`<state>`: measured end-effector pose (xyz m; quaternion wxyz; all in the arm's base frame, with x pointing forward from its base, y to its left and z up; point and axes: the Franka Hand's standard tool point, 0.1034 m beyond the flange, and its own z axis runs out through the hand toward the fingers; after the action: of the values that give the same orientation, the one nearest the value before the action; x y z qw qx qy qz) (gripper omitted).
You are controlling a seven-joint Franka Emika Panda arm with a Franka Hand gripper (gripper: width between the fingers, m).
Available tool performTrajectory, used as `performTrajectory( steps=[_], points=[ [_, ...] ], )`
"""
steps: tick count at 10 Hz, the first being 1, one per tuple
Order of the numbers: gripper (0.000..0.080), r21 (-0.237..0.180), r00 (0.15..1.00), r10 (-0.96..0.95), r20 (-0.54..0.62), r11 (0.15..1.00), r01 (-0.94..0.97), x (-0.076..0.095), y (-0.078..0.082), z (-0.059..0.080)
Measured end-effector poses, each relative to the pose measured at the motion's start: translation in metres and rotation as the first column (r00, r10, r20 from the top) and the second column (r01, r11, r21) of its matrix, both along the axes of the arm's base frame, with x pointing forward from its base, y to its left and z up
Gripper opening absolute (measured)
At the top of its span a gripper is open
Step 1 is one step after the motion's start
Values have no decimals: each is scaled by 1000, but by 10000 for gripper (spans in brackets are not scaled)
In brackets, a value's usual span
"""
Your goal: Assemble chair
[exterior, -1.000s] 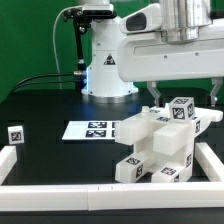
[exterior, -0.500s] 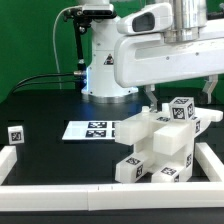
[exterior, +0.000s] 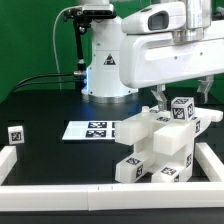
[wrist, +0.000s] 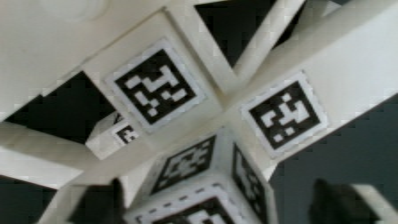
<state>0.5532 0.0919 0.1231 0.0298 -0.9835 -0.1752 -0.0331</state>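
Observation:
The partly joined chair [exterior: 155,145], a stack of white blocky parts with black-and-white tags, stands at the exterior view's right. Its topmost tagged post [exterior: 181,108] sticks up at the back. My gripper [exterior: 183,97] hangs right over that post with one finger on each side of it. In the wrist view the tagged post [wrist: 199,195] fills the space between the dark fingers [wrist: 93,205] of my gripper [wrist: 222,208]. The jaws stand apart, and a dark gap shows between the post and one finger. Nothing is lifted.
A small loose tagged part [exterior: 15,133] lies at the exterior view's far left. The marker board [exterior: 95,129] lies flat beside the chair. White border rails [exterior: 70,190] run along the front and sides. The robot base [exterior: 105,70] stands behind.
The jaws have drawn closer together around the top post. The arm's body has shifted slightly above the chair. The chair has not moved.

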Motion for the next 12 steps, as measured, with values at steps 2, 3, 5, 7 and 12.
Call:
performTrajectory(
  steps=[2,3,5,7,12],
  points=[
    [374,3,999,-44,-1,999,44,1,0,1],
    [277,7,993,-117,-7,993,117,1,0,0],
    [278,13,968,-252,-19,968,252,1,0,0],
    [278,18,914,-405,-33,914,406,1,0,0],
    [281,29,503,-858,-106,503,864,2,3,0]
  ],
)
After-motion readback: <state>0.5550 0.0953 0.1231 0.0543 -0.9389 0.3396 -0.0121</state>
